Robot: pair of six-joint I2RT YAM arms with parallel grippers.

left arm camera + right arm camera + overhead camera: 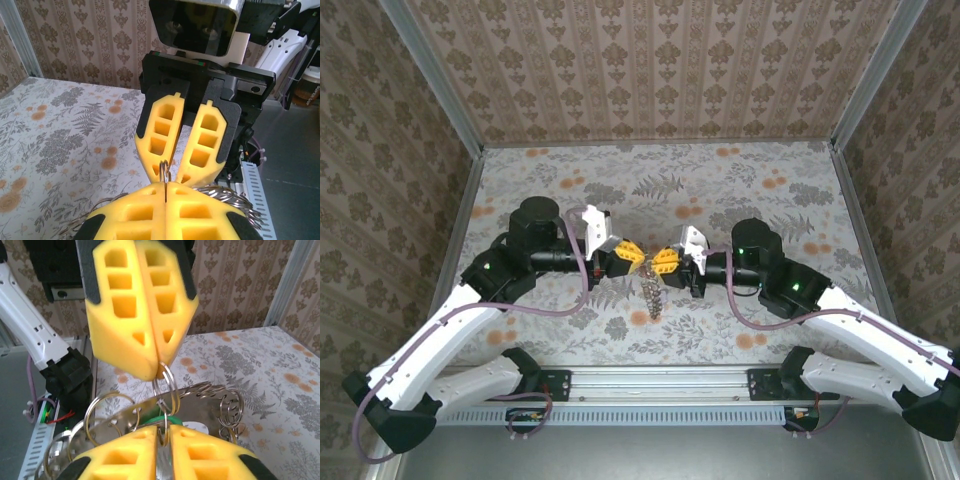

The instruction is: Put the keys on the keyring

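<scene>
1. Wire loops and a polished curved band are seen on the keyring (142,412), which is held clear of the table in the right wrist view. From above it is seen as a brownish bunch dangling below the point where the two grippers meet, over the near-middle of the table.
2. Of the keys (170,418), a patch of green plastic is glimpsed just behind the band. Other tags cannot be made out.
3. A small split ring (167,385) is seen standing upright above the band, and it is pinched only at its top.
4. The left gripper (157,362) is pressed fully closed, its yellow pads meeting along one seam, and the top of the small split ring is clamped at their tips.
5. The right gripper (162,435) is almost closed. A narrow slit is left between its pads, and the lower part of the same ring is seated in that slit.
6. The two grippers are set tip to tip, almost touching, with one arm reaching in from each side.
7. The table (740,190) is covered in a grey fern and orange flower print, and it is enclosed by patterned wallpaper walls (650,60).
</scene>
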